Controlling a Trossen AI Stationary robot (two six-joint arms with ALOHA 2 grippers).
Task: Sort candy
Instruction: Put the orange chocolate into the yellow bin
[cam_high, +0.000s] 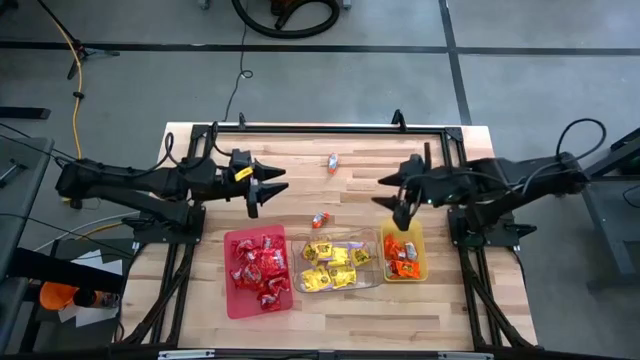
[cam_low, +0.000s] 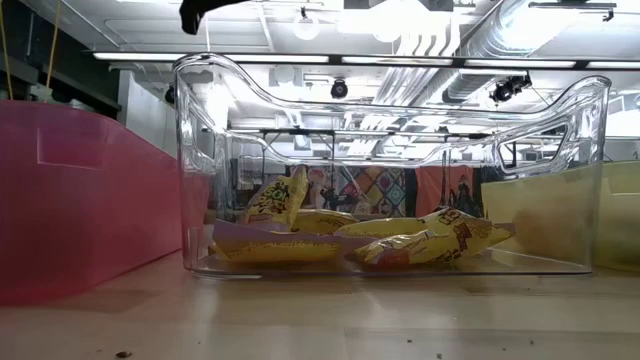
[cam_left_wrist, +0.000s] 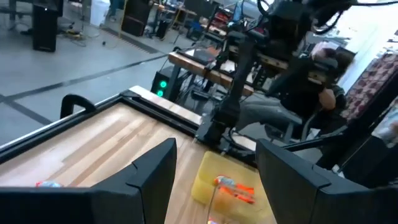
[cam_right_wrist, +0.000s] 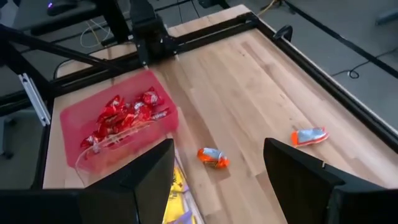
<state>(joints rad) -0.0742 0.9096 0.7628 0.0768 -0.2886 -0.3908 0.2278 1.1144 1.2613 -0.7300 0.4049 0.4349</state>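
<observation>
Pale wooden table (cam_high: 330, 310) fills the high view, and three trays stand in a row near its front edge: a red tray (cam_high: 232, 298) holding red candy (cam_high: 260, 265), a clear tray (cam_high: 296, 283) holding yellow candy (cam_high: 330, 265), and a yellow tray (cam_high: 419, 250) holding orange candy (cam_high: 403, 252). Two loose packets lie on bare wood, one just behind the clear tray (cam_high: 319, 219) and one farther back near the table's rear (cam_high: 332, 162). The left arm reaches in from the left side with its left gripper (cam_high: 268, 192) moving behind the red tray, fingers apart and empty. The right arm stretches in from the right, wrist bent downward, so the right gripper (cam_high: 403, 215) hangs over the back end of the yellow tray with its fingers spread and nothing between them.

From table height, the clear tray (cam_low: 200, 150) stands in the middle with yellow candy (cam_low: 420, 240) lying on its floor (the red tray's wall (cam_low: 90, 200) rises at one side, the yellow tray (cam_low: 560, 215) at the other).

Past the left wrist's parted fingers (cam_left_wrist: 149, 180), the yellow tray (cam_left_wrist: 205, 180) shows with an orange packet (cam_left_wrist: 236, 186) inside.

Past the right wrist's parted fingers (cam_right_wrist: 149, 180), the red tray (cam_right_wrist: 155, 124) with its red candy (cam_right_wrist: 121, 115) sits on the wood, and both loose packets lie beside it, one near (cam_right_wrist: 212, 157), one farther off (cam_right_wrist: 309, 135).
</observation>
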